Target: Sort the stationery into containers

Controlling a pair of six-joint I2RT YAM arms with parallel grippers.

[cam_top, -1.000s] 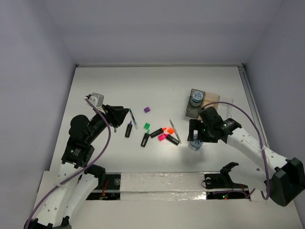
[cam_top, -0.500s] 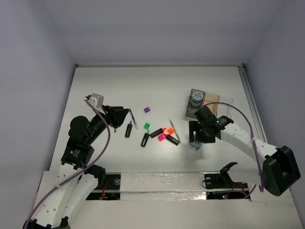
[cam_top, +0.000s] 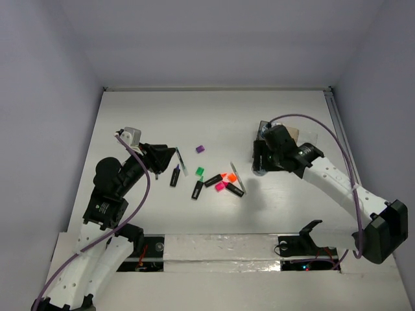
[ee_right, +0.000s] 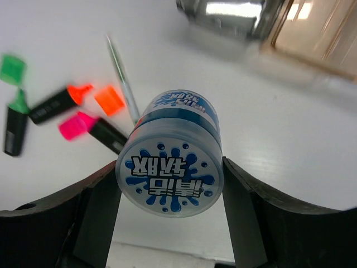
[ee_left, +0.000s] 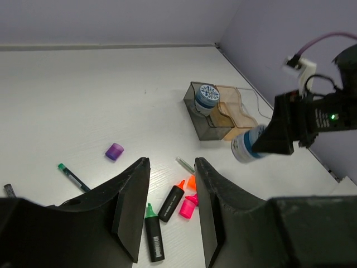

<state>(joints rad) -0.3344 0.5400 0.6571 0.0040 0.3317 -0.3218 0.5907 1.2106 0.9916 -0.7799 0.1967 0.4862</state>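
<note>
Close beside the dark grey holder (ee_left: 201, 120), the right arm's fingers (ee_right: 96, 215), clamped on a blue-and-white round piece (ee_right: 170, 170), have lifted it off the desk (cam_top: 149, 116) for dropping in, while the left fingers (ee_left: 131, 206) gape empty.

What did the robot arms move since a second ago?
The right claw, shut on a blue-and-white pot, carried it away from the near edge, up to the grey holder, where another pot already sits. The left claw stayed open and in place, and the markers and loose caps did not move.
</note>
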